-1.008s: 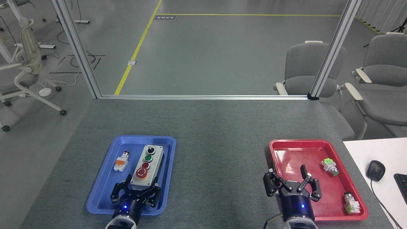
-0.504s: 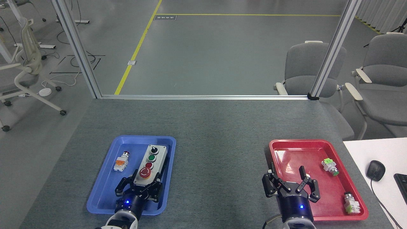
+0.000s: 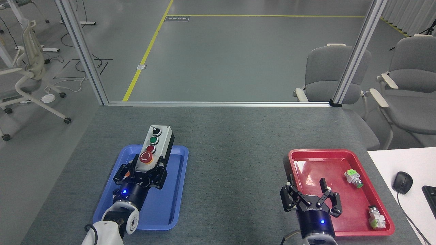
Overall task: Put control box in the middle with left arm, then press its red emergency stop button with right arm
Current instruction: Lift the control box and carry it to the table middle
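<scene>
Nearest to us, our right gripper (image 3: 308,193) hangs with its fingers spread wide and nothing between them, over the near-left corner of the red tray (image 3: 368,160). Two small white-and-green push-button units lie in that tray, one by its near-right corner (image 3: 376,218) and one farther back (image 3: 353,179). On the other side, our left gripper (image 3: 143,169) is clenched on the near end of the control box (image 3: 154,146), just below the red emergency stop button (image 3: 146,157), and holds the box above the blue tray (image 3: 170,190), its far end reaching past the tray's far rim. The middle (image 3: 235,163) of the dark-grey tabletop lies bare between the two trays. Beyond the table edge stand grey chairs (image 3: 327,73).
</scene>
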Motion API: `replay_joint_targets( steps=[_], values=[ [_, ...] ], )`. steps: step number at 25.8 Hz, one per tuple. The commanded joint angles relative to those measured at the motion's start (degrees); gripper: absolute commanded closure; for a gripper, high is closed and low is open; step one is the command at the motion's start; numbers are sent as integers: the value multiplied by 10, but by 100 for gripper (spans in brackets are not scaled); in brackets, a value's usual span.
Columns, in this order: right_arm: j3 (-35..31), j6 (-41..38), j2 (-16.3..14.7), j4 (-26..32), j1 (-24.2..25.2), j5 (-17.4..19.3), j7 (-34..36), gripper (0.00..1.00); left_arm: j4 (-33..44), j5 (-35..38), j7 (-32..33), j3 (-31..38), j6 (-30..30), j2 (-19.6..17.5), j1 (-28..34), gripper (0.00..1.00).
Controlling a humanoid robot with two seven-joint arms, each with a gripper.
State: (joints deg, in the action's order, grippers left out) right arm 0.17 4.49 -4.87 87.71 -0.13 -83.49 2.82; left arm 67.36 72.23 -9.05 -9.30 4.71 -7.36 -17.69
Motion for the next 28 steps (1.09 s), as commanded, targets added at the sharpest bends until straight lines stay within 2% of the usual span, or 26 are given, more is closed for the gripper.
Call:
replay_joint_targets(
  steps=[1, 6, 9, 12, 14, 17, 25, 26, 28],
  values=[
    [0, 0, -1, 0, 2, 0, 0, 3, 34, 1, 9, -44, 1, 17, 1, 100],
    [0, 0, -1, 0, 3, 0, 1, 3, 31, 18, 10, -145, -30, 62, -2, 100],
    [0, -3, -1, 0, 3, 0, 1, 3, -6, 74, 10, -194, -55, 100, -8, 100],
    [-1, -3, -2, 0, 3, 0, 1, 3, -67, 131, 10, -203, -63, 148, -16, 100],
    [-1, -3, -3, 0, 5, 1, 1, 3, -105, 140, 10, -210, -67, 154, -22, 100],
    [-1, -3, -4, 1, 8, 1, 1, 3, -137, 134, 10, -258, -95, 154, -36, 100],
    [1, -4, -4, 1, 12, 1, 1, 3, -152, 129, 10, -279, -109, 154, -40, 100],
    [2, -4, -3, 1, 12, 1, 1, 3, -152, 129, 10, -279, -110, 153, -40, 97],
    [2, -4, -3, 0, 12, 1, 1, 3, -152, 129, 9, -279, -116, 153, -40, 70]
  ],
)
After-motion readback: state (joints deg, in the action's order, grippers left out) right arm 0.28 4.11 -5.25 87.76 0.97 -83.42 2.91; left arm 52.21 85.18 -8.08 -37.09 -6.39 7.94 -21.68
